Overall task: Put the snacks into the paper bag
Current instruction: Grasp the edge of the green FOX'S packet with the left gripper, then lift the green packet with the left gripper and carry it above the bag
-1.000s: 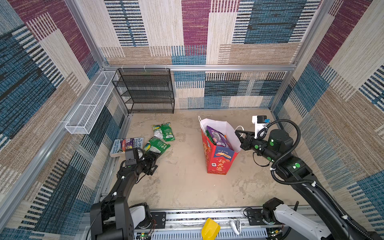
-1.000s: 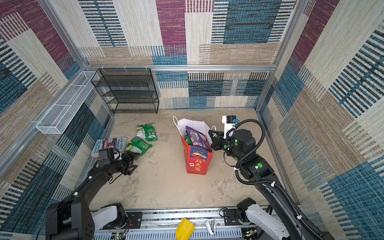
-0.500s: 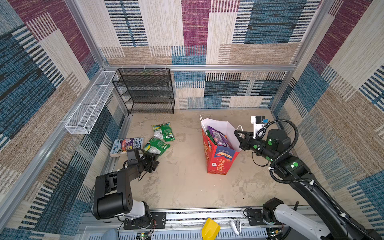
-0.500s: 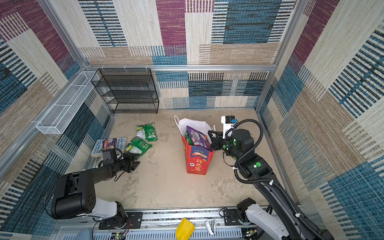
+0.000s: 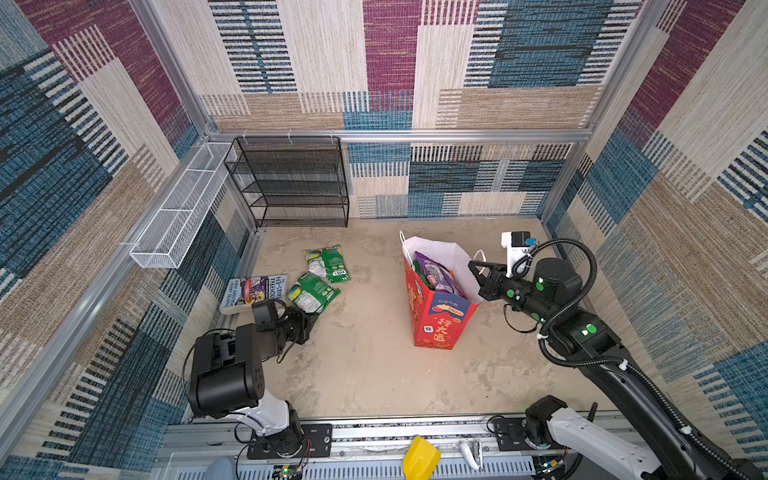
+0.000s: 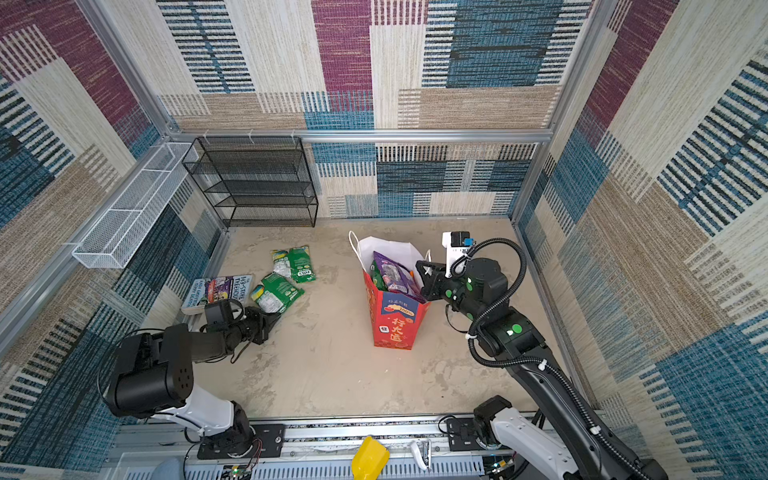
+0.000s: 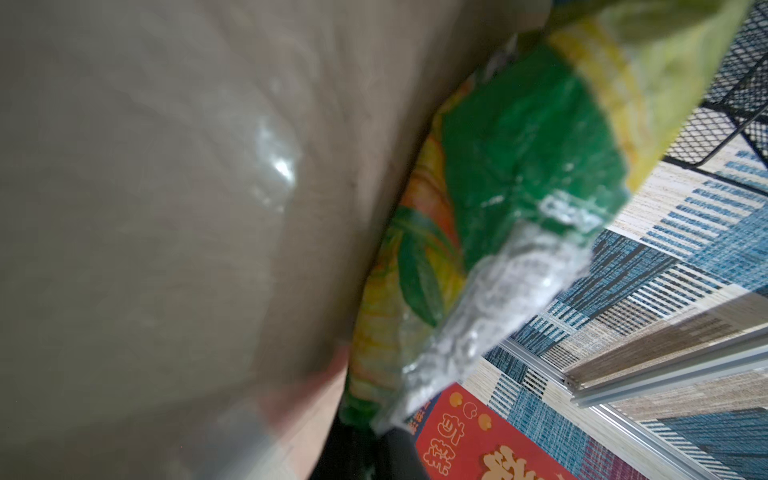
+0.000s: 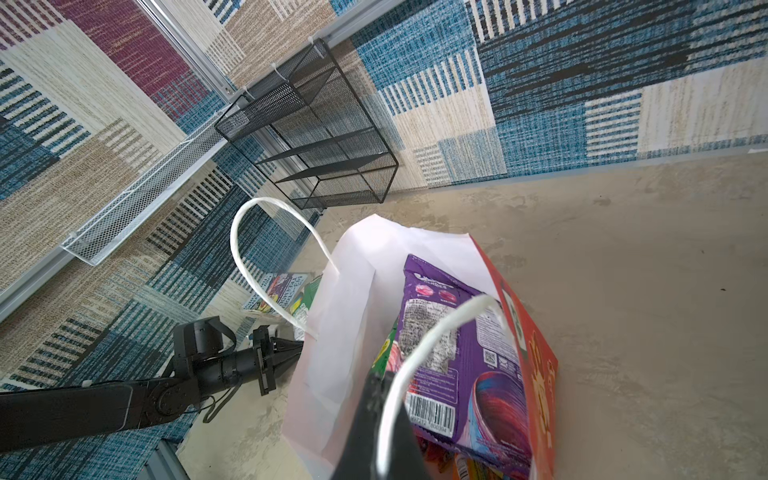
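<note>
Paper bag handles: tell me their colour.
White cord handles on the paper bag, clearest in the right wrist view.

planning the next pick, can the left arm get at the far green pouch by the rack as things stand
Probably not yet: the left end effector looks shut on the near green pouch. Once free it likely could, since the far green pouch lies bare on the floor just beyond.

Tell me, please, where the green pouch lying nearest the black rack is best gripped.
Probably the short end seal at the near end of that green pouch. It lies flat on the tabletop, so only its thin edges offer a pinch. Come in low from the front, with the jaws spanning the seal's thickness.
</note>
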Motion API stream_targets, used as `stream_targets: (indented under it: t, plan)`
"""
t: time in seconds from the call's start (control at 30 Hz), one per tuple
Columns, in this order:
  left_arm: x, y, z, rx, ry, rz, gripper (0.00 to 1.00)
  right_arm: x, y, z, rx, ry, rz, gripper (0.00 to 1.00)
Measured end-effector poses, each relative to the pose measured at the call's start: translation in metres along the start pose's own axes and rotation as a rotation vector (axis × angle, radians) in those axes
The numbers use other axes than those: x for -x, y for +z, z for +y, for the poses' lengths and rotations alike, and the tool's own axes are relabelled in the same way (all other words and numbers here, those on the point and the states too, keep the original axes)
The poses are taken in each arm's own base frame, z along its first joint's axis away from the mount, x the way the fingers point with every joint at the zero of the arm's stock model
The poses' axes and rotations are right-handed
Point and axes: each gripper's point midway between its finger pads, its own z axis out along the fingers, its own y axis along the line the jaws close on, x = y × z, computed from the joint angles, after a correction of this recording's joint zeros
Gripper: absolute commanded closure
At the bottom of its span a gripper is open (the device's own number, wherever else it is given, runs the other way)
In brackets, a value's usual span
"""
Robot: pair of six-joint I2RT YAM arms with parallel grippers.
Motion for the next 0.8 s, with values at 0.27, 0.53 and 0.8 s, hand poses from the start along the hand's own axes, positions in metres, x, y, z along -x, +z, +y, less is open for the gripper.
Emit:
stream_targets:
  t: [0.27, 0.53, 0.8]
  plan:
    - [-0.018, -0.02, -0.023, -0.042, 0.032, 0.045, 1.0, 0.004, -0.003, 0.003, 0.006, -0.001, -0.009, 0.98]
    - [-0.044, -0.074, -0.079, -0.103, 0.238, 0.023, 1.0, 0.008, -0.005, 0.005, 0.009, -0.003, -0.016, 0.99]
    - [-0.072, -0.138, -0.132, -0.137, 0.429, -0.053, 1.0, 0.011, -0.007, 0.008, 0.011, -0.003, -0.017, 0.99]
